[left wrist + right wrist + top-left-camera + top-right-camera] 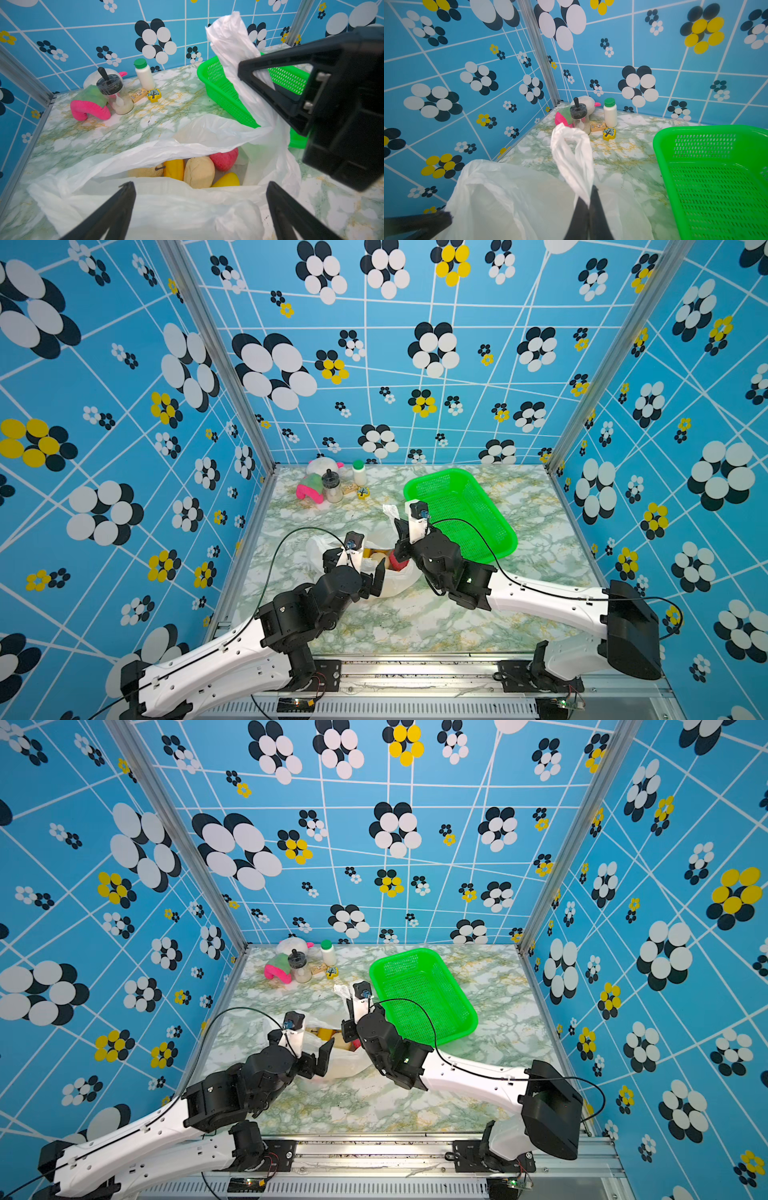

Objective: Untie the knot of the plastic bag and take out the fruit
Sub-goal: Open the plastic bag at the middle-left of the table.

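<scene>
Knot: judged undone. The mouth of the plastic bag (166, 207) gapes wide and no tied loops show.
Bag position: on the worktop (415, 626), just toward 9 o'clock of its centre (far wall as 12), between the two arms.
Right side: the right tool (592, 189) is pressed together on one handle loop (571, 149), holding it lifted on the bag's 1 o'clock side, near the basket's corner.
Left side: the left tool (199, 182) stands wide apart with nothing in it, poised at the bag's 7 o'clock edge and facing the opening.
Contents: the fruit (198, 172) lies inside the bag. A cream lump, a red piece (224, 160) and yellow ones (174, 169) show; more may be hidden under the film.
Green basket (440, 472): at 1 o'clock of the worktop centre, with no fruit in it.
Done: the untying, as I read it.
Left: all of the taking out, since no fruit is seen outside the bag.
Next, likely: the left tool closes on the bag's edge at the mouth.
Risk: thin film caught along with the fruit.
</scene>
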{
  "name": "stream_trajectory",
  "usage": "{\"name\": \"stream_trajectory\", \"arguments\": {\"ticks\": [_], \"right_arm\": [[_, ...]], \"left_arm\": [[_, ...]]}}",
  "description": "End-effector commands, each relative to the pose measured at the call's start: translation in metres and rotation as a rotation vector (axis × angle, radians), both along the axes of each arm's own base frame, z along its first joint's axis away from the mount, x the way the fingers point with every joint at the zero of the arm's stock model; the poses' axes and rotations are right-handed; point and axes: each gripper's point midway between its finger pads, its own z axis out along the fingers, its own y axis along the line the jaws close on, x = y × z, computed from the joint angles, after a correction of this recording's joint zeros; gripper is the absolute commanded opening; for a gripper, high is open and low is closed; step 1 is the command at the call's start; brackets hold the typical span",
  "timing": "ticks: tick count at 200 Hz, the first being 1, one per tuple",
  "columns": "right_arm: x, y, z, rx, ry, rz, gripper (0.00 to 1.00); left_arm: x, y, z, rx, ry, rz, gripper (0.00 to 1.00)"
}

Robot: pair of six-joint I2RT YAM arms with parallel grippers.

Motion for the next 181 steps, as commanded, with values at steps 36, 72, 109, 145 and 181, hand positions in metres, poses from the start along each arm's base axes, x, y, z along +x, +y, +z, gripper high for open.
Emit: {"name": "stream_trajectory", "arguments": {"ticks": [36,72,109,145,181], "right_arm": [[0.005,-0.003,0.004,0.019,0.008,-0.02,0.0],[-0.001,-0.007,0.006,0.042,0.004,0.002,0.0],[-0.003,-0.017,0.001,0.064,0.001,-0.014,0.0],[0.012,-0.014,-0.007,0.08,0.015,-0.042,0.0],[0.062,0.009,0.015,0.128,0.013,-0.044,0.0]], "left_arm": [[0.004,0.01,-0.017,0.142,-0.01,0.112,0.99],[0.016,0.021,-0.015,0.17,-0.036,0.213,0.98],[0.033,0.027,-0.017,0.142,0.032,0.253,0.07],[0.063,0.063,-0.002,-0.082,0.118,0.352,0.0],[0.096,0.112,0.039,-0.281,0.122,0.453,0.0]]}}
